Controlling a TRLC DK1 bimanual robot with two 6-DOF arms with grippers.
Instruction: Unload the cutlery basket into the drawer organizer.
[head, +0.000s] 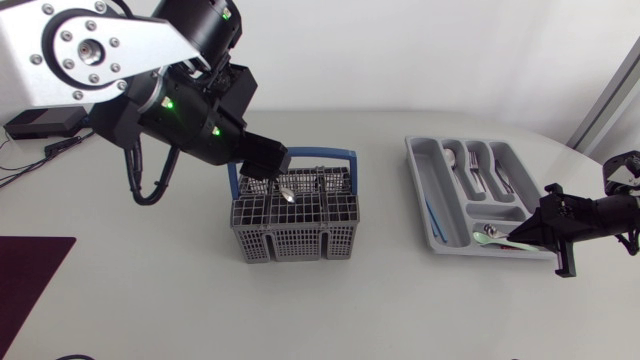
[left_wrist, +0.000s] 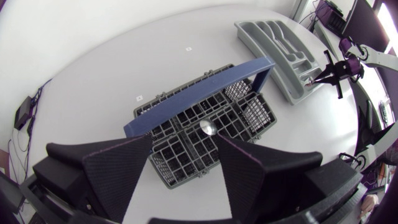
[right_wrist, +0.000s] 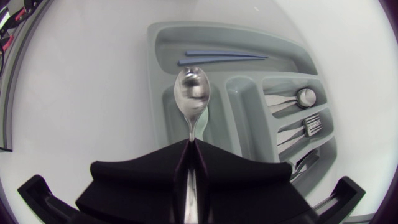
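Observation:
The grey cutlery basket (head: 295, 228) with its blue handle (head: 350, 158) stands mid-table. A spoon (head: 287, 195) sticks up from it, its bowl (left_wrist: 208, 127) showing between and ahead of my left gripper's fingers. My left gripper (head: 268, 168) hovers open over the basket's back left part (left_wrist: 180, 163). The grey drawer organizer (head: 415, 165) lies to the right with spoons and forks (head: 478, 170) in it. My right gripper (head: 528, 232) is shut on a spoon (right_wrist: 191, 93) held over the organizer's (right_wrist: 236, 34) near cross compartment.
Two blue sticks (right_wrist: 217, 57) lie in the organizer's long side compartment, spoons (right_wrist: 298, 98) and forks (right_wrist: 308, 127) in the others. A dark red mat (head: 25, 280) lies at the table's front left. A black box (head: 45, 122) sits at the back left.

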